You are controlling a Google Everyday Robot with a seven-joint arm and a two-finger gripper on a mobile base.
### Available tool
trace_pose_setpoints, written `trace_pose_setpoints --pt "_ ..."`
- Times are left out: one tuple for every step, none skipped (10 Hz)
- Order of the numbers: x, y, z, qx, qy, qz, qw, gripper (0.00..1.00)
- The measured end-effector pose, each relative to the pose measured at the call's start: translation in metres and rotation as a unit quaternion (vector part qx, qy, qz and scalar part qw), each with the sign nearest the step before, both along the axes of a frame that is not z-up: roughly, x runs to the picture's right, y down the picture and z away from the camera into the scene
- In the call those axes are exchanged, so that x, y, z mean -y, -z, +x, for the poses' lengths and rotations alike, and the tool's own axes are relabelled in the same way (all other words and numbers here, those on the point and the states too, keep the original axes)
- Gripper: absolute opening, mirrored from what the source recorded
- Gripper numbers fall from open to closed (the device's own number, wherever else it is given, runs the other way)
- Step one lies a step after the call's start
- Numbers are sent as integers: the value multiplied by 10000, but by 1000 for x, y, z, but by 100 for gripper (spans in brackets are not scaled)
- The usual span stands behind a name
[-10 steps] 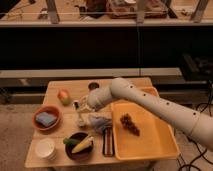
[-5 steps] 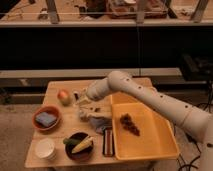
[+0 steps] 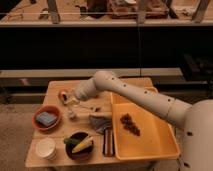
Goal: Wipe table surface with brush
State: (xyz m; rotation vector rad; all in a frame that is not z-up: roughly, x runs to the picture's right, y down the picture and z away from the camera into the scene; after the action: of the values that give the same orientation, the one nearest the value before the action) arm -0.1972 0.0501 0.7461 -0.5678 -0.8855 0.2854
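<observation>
i have the tool [image 3: 70, 98] low over the tabletop [image 3: 56, 86], near its far left corner, with the arm [image 3: 142, 97] reaching in across the right edge. the tool is clenched, but i cannot tell whether it grasps anything. a pale slender thing that i take for the brush [image 3: 85, 106] runs from just beside the tool toward the middle of the tabletop; whether they touch i cannot tell. a small reddish fruit [image 3: 62, 94] sits just left of the tool. a crumpled grey cloth [image 3: 100, 122] lies near the middle. at the left edge is a red bowl [image 3: 38, 122] holding a blue sponge [image 3: 46, 118]. near the front left corner stands a white cup [image 3: 45, 148], with a dark bowl [image 3: 70, 152] of corn [image 3: 83, 145] beside it. a yellow tray [image 3: 150, 145] with grapes [image 3: 129, 124] covers the right side.
</observation>
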Motion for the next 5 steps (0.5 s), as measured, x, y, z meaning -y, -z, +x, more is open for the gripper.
trace_pose_setpoints --pt "-8 4 -1 61 28 -54 10000 0" --pt "-15 10 -2 134 91 -76 9998 0" --pt "-26 21 -2 226 209 -99 9995 0" --pt "-34 29 0 293 263 -134 9991 0" --pt "-42 38 5 351 316 -161 9988 0"
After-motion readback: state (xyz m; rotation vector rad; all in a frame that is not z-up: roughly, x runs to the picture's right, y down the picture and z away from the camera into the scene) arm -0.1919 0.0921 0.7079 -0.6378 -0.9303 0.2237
